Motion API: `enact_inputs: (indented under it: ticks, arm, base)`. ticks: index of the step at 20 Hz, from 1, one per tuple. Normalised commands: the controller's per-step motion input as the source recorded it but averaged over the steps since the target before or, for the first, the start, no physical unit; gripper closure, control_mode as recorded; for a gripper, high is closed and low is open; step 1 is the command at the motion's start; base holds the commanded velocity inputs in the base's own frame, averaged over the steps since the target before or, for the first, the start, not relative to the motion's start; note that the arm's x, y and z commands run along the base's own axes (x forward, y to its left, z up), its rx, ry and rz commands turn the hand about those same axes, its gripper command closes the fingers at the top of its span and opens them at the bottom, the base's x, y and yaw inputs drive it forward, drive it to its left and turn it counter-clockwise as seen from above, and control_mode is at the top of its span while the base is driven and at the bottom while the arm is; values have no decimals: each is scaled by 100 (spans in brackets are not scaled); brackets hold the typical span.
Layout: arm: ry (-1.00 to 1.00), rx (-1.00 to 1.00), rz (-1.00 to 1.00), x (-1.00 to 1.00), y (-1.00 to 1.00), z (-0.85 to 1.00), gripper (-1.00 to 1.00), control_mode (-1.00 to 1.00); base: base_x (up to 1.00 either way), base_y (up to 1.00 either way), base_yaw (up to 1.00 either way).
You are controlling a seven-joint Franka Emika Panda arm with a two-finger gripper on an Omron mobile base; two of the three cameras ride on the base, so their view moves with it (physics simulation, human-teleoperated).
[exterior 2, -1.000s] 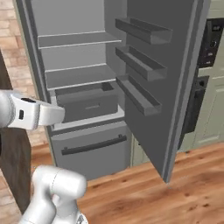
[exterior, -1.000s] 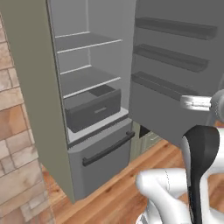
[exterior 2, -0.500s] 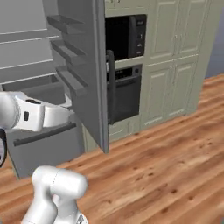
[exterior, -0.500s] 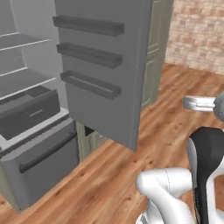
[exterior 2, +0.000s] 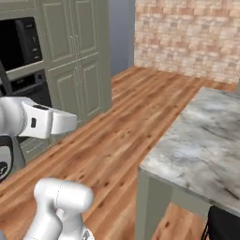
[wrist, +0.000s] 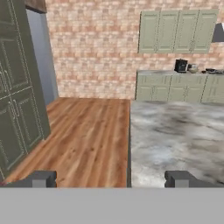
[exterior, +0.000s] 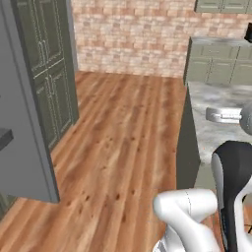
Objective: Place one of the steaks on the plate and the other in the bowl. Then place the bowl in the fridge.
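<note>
Fingers (wrist: 110,178) spread wide, empty; marble counter (wrist: 175,135) ahead, wood floor (wrist: 87,140) left.

Grey fridge (exterior: 24,123) door open, at left.

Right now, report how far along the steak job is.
Done: nothing I can confirm, though the fridge door stands open. In hand: nothing; the gripper is open and empty, facing the marble counter. Left: one steak onto the plate, the other into the bowl, then the bowl into the fridge.
</note>
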Motion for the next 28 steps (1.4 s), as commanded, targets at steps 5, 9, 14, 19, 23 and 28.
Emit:
enact_inputs:
  ticks: [5,9,14,19,23,28]
  arm:
    - [0,0,0,0,0,0,-100,100]
    - [0,0,0,0,0,0,-100,100]
    - [0,0,0,0,0,0,-100,100]
    - [0,0,0,0,0,0,-100,100]
    - [0,0,0,0,0,0,-100,100]
    - [0,0,0,0,0,0,-100,100]
  base:
    - [99,43,-24]
    - [100,56,0]
    - [59,-56,-3]
    - [72,-13,-15]
    - [98,4,-30]
    - [99,-16,-19]
